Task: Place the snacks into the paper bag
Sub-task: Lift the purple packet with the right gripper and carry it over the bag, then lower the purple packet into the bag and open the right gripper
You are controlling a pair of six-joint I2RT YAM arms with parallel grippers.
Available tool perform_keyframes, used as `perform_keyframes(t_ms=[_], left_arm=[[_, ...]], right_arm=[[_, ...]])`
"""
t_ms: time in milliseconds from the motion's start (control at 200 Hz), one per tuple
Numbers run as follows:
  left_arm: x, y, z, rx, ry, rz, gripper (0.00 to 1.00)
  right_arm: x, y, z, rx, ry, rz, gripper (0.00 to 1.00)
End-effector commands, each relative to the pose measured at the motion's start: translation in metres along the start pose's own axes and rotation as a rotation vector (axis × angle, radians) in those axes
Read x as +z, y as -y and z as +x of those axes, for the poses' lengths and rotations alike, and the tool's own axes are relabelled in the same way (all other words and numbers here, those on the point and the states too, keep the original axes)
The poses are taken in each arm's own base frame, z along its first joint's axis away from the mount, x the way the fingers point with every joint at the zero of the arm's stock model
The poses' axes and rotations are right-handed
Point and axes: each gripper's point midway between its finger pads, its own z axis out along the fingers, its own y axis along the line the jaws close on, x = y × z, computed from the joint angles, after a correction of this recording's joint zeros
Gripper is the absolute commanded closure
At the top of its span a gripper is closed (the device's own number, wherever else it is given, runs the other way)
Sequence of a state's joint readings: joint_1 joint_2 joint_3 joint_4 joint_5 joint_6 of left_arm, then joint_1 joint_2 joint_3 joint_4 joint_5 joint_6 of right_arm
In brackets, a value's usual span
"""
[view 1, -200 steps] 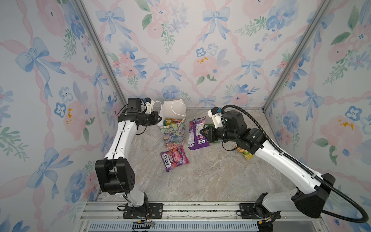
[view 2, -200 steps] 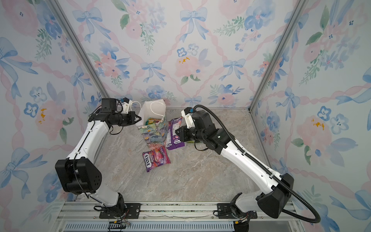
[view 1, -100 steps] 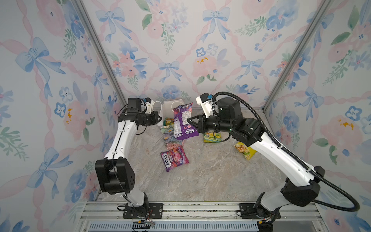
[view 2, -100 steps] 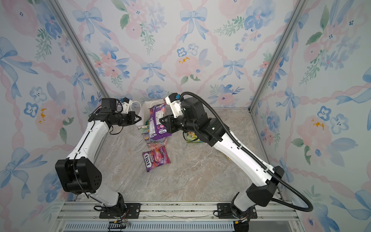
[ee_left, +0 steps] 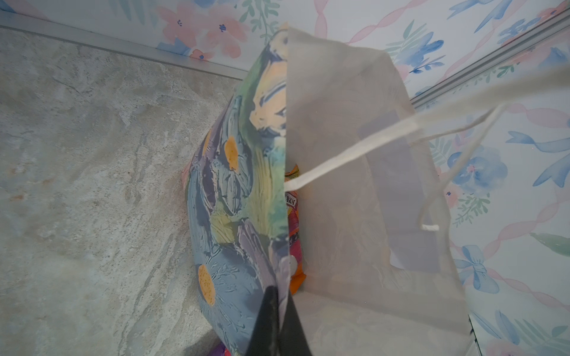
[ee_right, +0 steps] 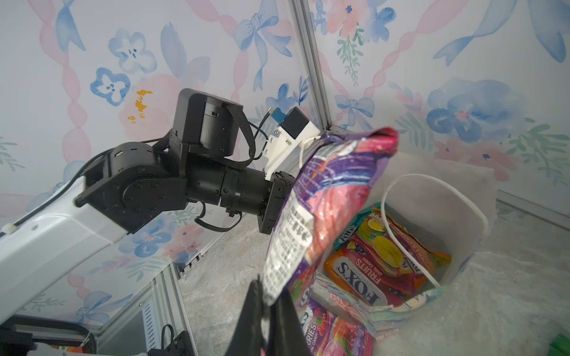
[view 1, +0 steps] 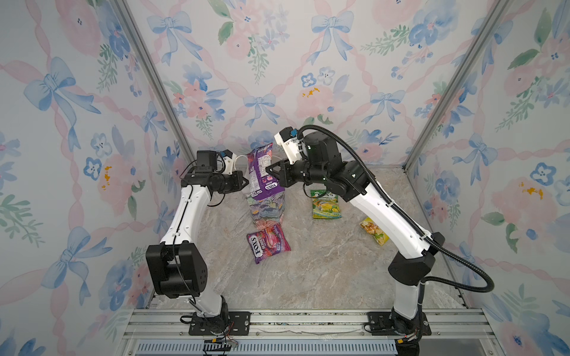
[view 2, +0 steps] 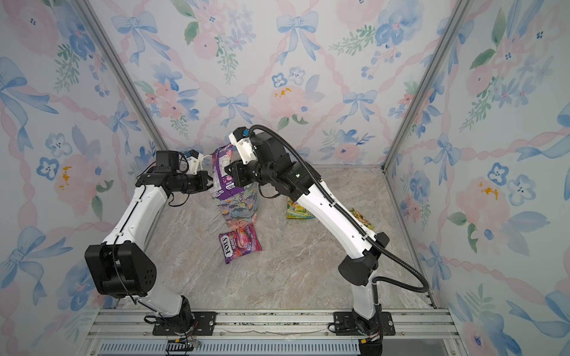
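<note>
My right gripper (ee_right: 270,303) is clamping narrow on one edge of the purple packet (ee_right: 324,200), and the rest of the packet is standing away from the jaws, flopping a little at its far end. In both top views I am holding it up at the mouth of the bag (view 1: 266,209), partly over the opening and partly over the near rim. I cannot tell exactly how much of it is clear of that rim.

My left gripper (ee_left: 279,296) is pinched shut on the bag's printed wall at the rim, propping the mouth open. Inside, an orange packet (ee_right: 370,277) and a teal one (ee_right: 387,246) are lying stacked, and a cord handle (ee_right: 410,175) is looping across the opening.

On the table (view 1: 324,271), a berries packet (view 1: 268,243) is lying at the bag's foot, a green packet (view 1: 325,205) is near it, and a small yellow packet (view 1: 373,230) is well apart under my right arm.

The risks I am judging from here:
- If I let go now, the packet may land on the rim and tip out onto the table.
- Its limp end may snag the cord loop and hang there.
- If I push down off-centre, the paper wall may buckle — I am gripping the bag at one point only, so it could twist or topple.
</note>
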State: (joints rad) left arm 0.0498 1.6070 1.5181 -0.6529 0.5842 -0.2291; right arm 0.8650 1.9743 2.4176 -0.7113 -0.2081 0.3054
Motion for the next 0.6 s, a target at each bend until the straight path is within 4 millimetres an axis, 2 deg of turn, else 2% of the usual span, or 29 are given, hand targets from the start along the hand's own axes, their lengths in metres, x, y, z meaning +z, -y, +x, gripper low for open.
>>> perform_keyframes(t_ms=[0,105,345,595], left_arm=[[-0.005,0.005,0.001,0.009,0.008,0.021,1.00],[-0.005,0.006,0.000,0.009,0.008,0.023,1.00],[-0.005,0.005,0.001,0.007,0.005,0.022,1.00],[-0.005,0.005,0.001,0.006,0.006,0.021,1.00]], right_arm=[[0.003,0.001,-0.010,-0.043,0.014,0.010,1.00],[0.014,0.014,-0.013,-0.032,0.019,0.030,1.00],[0.032,0.059,-0.021,-0.005,0.061,0.124,1.00],[0.041,0.094,-0.019,-0.050,0.075,0.273,1.00]])
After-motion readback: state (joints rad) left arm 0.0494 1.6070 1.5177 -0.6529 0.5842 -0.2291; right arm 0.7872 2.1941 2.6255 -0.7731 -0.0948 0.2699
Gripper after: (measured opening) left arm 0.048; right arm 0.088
